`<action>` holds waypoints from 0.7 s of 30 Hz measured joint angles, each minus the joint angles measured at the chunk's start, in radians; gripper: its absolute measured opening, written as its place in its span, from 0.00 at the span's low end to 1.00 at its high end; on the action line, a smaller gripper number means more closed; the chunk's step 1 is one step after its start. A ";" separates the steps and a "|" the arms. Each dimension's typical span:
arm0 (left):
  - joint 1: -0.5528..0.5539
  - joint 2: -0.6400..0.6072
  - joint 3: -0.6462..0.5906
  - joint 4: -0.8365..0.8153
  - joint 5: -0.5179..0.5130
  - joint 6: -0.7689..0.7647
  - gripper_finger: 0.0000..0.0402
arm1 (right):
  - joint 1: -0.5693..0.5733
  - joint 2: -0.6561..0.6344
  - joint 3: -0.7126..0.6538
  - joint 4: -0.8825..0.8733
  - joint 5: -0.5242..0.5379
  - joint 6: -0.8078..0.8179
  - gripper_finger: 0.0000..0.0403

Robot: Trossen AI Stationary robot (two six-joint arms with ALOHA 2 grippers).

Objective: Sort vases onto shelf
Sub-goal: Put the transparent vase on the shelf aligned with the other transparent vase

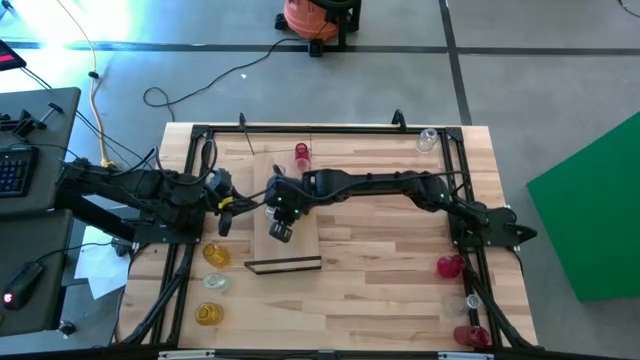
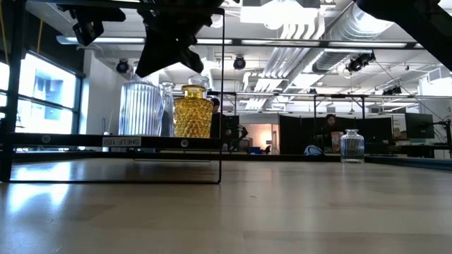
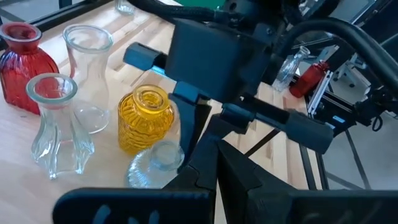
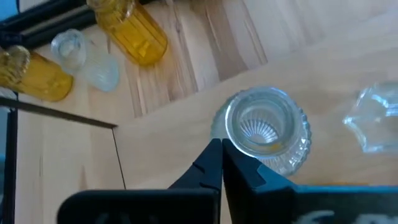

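Observation:
The shelf point(image 1: 300, 243) is a light-wood board at the table's middle, with a dark strip point(image 1: 283, 265) on its near edge. On it stand a red vase point(image 3: 22, 65), clear vases point(image 3: 87, 74) point(image 3: 56, 124), an amber-yellow vase point(image 3: 144, 118) and a clear ribbed vase point(image 4: 264, 130). My right gripper point(image 4: 222, 149) is shut and slants down, its fingertips at the ribbed vase's rim. My left gripper point(image 3: 217, 180) is shut and hangs left of the shelf point(image 1: 225, 212), touching nothing. In the high view my right arm hides most of the vases on the shelf. My right gripper's shut fingertips point(image 4: 217, 152) stand against the outer side of the ribbed vase's neck point(image 4: 231, 134), coming from above at a slant. I cannot tell whether they touch the glass. The vase stands upright on the shelf.
Two yellow vases point(image 1: 216, 255) point(image 1: 207, 314) and a clear one point(image 1: 214, 283) sit off the shelf at the near left. A red vase point(image 1: 302, 153) and a clear one point(image 1: 428, 140) stand toward the far edge. More vases point(image 1: 449, 266) point(image 1: 470, 335) stand near right. A black frame point(image 1: 200, 135) rims the table.

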 joint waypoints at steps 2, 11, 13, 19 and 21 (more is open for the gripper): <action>0.000 0.000 0.000 -0.001 0.000 0.000 0.00 | -0.006 0.000 0.000 0.010 -0.004 -0.003 0.00; 0.000 0.000 0.000 0.000 -0.001 -0.001 0.00 | -0.043 0.000 0.000 0.089 -0.018 -0.044 0.00; 0.000 0.000 0.000 0.000 -0.001 -0.001 0.00 | -0.049 0.000 0.000 0.095 -0.018 -0.046 0.00; 0.000 0.000 0.000 0.000 -0.001 -0.009 0.00 | -0.061 0.000 0.000 0.112 -0.017 -0.065 0.00; 0.000 0.000 0.000 0.000 -0.001 -0.009 0.00 | -0.063 0.000 0.000 0.123 -0.017 -0.069 0.00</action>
